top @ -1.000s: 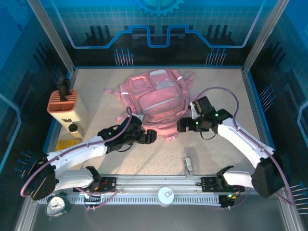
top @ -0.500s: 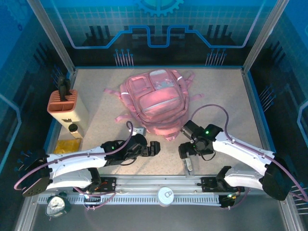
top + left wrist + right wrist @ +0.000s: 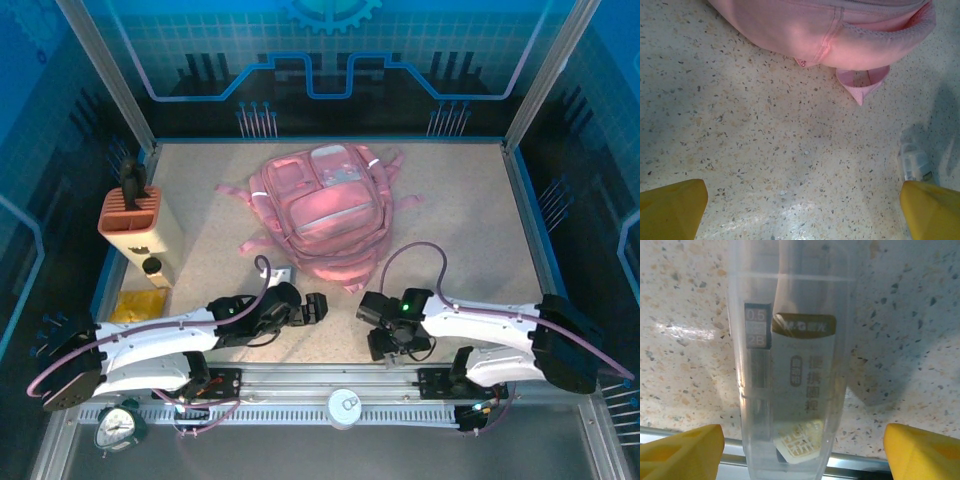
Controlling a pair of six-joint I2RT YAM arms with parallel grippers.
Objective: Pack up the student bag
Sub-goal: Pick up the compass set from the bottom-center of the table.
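- Student bag (image 3: 320, 212): a large pink backpack lying flat on the speckled table (image 3: 470, 220), at mid-width and in the far half, front pockets facing up and straps splayed out to both sides.
- From the left wrist camera, the bag's near edge (image 3: 830, 25) runs across the top, with a pink strap loop (image 3: 863, 82) resting on the table just below it.
- Left gripper (image 3: 320, 305): low over the table, just short of the bag's near edge and not touching it. Its yellow fingertips (image 3: 672, 207) are spread wide with bare table between them, so it holds nothing.
- A small clear plastic item (image 3: 914, 162) lies close to the left gripper's right-hand fingertip; it is too blurred to identify.
- Right gripper (image 3: 383, 345): near the front rail, on the near side of the bag and apart from it.
- Right wrist camera: a clear lead case (image 3: 790, 380) with a gold label lies lengthwise between the yellow fingertips (image 3: 680, 450). The jaws are spread to either side of it, with a gap at each side, so nothing is gripped.
- An orange-and-cream pen holder (image 3: 135, 215) stands at the table's left edge, well apart from the bag, with a yellow pad (image 3: 140, 303) on its near side.
- A small grey-white object (image 3: 285, 272) sits just beside the bag's near-left corner.
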